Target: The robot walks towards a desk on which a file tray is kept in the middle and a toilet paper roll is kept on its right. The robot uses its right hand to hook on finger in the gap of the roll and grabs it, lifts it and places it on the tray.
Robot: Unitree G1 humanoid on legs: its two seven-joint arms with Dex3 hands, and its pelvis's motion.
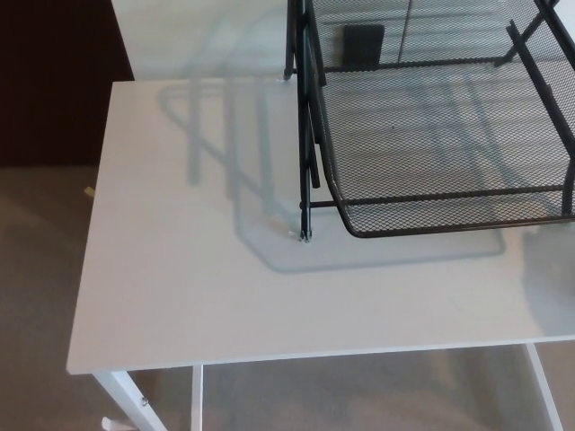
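1x white flat rectangular desk (225, 269); 1x black wire-mesh metal file tray (431, 215), 2 mesh tiers showing; 1x small dark rectangular object (364, 45) seen through the mesh, type unclear

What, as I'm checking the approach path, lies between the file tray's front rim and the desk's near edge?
Nothing: the head view shows only bare desk before the file tray, crossed by its faint shadow.
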